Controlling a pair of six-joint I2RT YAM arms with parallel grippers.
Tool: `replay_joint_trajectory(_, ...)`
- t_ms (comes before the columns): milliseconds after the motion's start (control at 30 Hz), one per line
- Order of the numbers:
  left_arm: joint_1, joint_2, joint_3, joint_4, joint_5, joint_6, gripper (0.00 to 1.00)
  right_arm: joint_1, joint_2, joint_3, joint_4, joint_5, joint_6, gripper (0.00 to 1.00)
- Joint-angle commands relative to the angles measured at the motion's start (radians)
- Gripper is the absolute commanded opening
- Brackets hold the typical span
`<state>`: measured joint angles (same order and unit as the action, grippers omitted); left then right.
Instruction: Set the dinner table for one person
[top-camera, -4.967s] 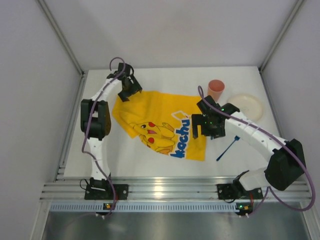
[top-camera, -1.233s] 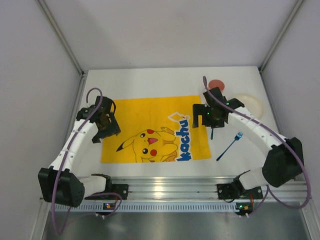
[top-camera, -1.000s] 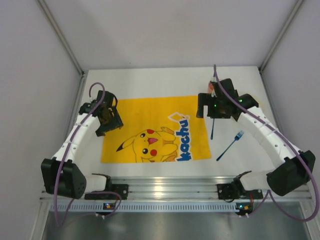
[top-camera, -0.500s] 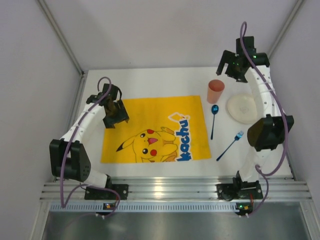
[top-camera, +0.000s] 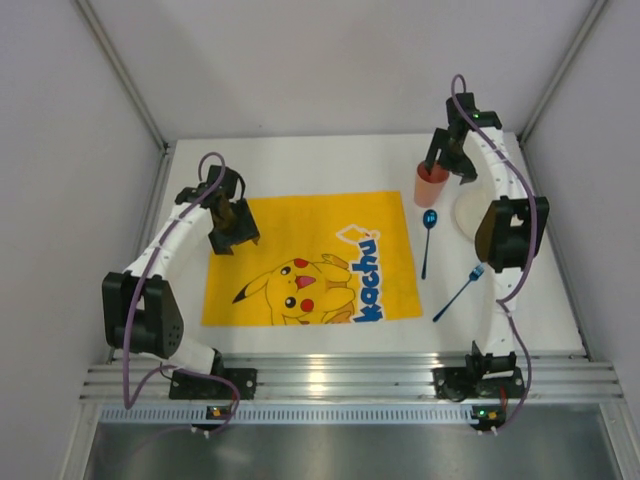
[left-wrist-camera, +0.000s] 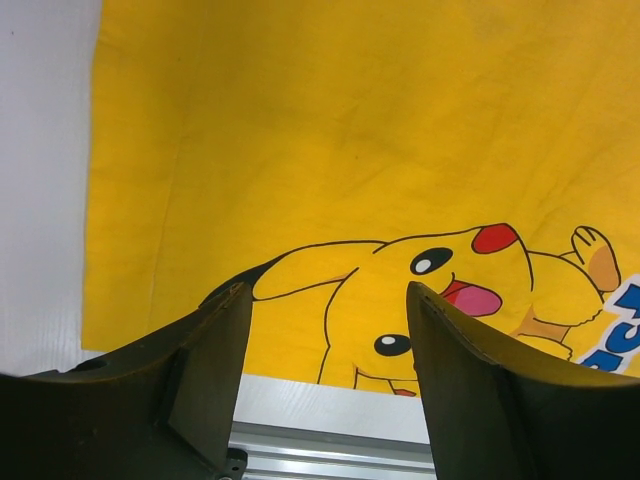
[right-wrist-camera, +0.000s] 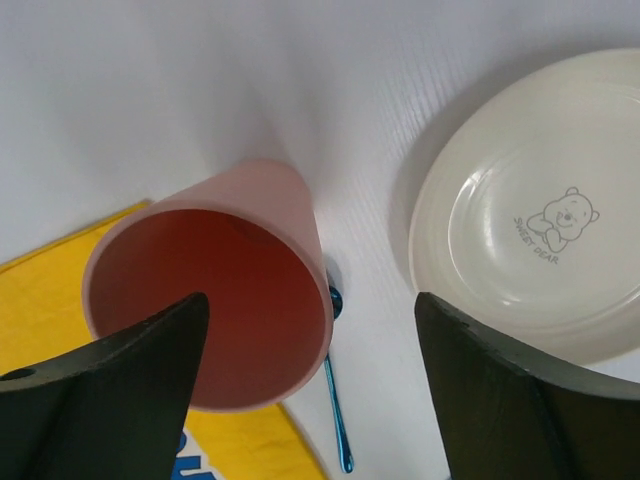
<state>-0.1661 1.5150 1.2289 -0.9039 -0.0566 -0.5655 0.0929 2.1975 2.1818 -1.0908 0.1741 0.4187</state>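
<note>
The white dinner table (top-camera: 320, 160) carries a yellow Pikachu mat (top-camera: 310, 255) lying flat. My left gripper (top-camera: 230, 228) is open and empty, low over the mat's far left corner; the left wrist view shows the mat (left-wrist-camera: 300, 150) between its fingers (left-wrist-camera: 210, 350). My right gripper (top-camera: 447, 160) is open above a pink cup (top-camera: 431, 186) standing upright beyond the mat's far right corner. In the right wrist view the cup (right-wrist-camera: 215, 320) sits toward the left finger (right-wrist-camera: 110, 390), untouched. A blue spoon (top-camera: 427, 240) and a blue fork (top-camera: 460, 291) lie to the right of the mat.
A cream plate (top-camera: 468, 215) lies right of the cup, partly hidden by the right arm; most of it shows in the right wrist view (right-wrist-camera: 530, 260). Grey walls close the table on three sides. A metal rail (top-camera: 320, 380) runs along the near edge.
The mat has been spread flat and the spoon now lies to its right. In the last half second my right gripper moved to over the cup; the left barely moved.
</note>
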Motion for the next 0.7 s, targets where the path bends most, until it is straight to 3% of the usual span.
replay_joint_trajectory(0,0.004,-0.006,0.004,0.019,-0.014,0.018,0.68,-0.010,-0.002,0.033,0.003,0.047,0.003,0.81)
replay_joint_trajectory(200,0.004,-0.004,-0.017,0.030,-0.014,0.006,0.68,-0.010,0.010,0.001,0.022,0.064,-0.017,0.00)
replay_joint_trajectory(400,0.004,0.024,0.000,0.031,-0.002,-0.001,0.68,-0.012,-0.021,0.029,0.012,0.064,-0.024,0.00)
replay_joint_trajectory(667,0.000,0.063,0.058,0.031,0.003,0.001,0.67,0.017,-0.202,0.070,0.006,-0.034,0.011,0.00)
